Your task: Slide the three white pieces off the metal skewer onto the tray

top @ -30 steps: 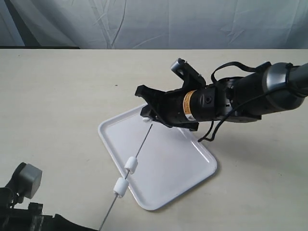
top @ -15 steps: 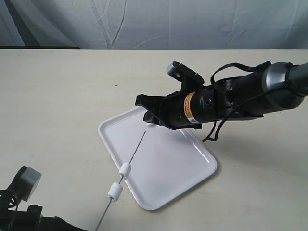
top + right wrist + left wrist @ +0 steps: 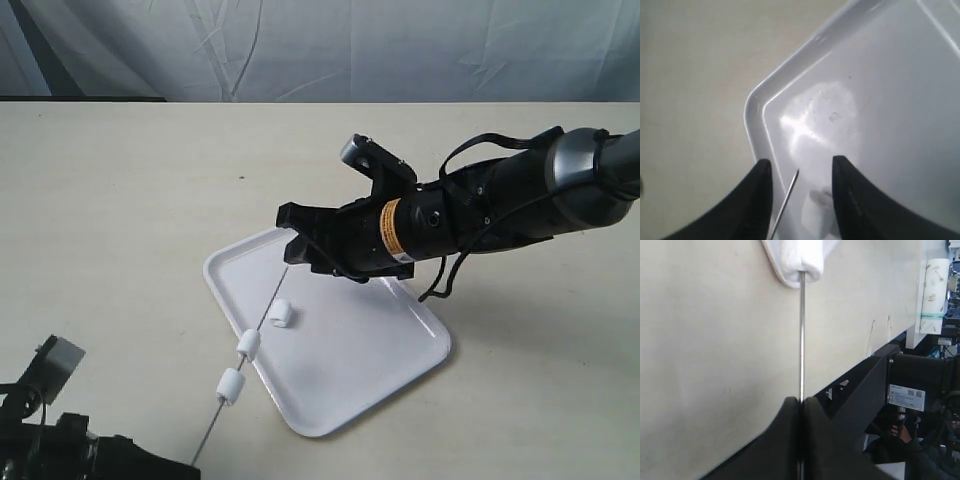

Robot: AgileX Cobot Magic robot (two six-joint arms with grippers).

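Note:
The tray (image 3: 390, 345) lies mid-table. The metal skewer (image 3: 262, 324) slants over its left corner, tip up, with two white pieces threaded on it (image 3: 248, 345) (image 3: 230, 385). A third white piece (image 3: 281, 313) lies loose on the tray beside the rod. My left gripper (image 3: 175, 468) is shut on the skewer's lower end; in the left wrist view the gripper (image 3: 801, 402) pinches the skewer (image 3: 801, 335) below a white piece (image 3: 801, 260). My right gripper (image 3: 290, 238) hovers open just above the tip. In the right wrist view the gripper (image 3: 801, 167) frames the skewer tip (image 3: 789, 192) and the loose piece (image 3: 817, 212).
The beige table (image 3: 120, 200) surrounds the tray, with a grey cloth backdrop (image 3: 300, 50) behind. The right arm's black body (image 3: 470, 215) reaches over the tray's far right side. A paper roll (image 3: 935, 290) stands past the table edge in the left wrist view.
The skewer has drawn back toward the lower left. The top white piece came off the tip and dropped onto the tray. The right gripper opened and shifted slightly left.

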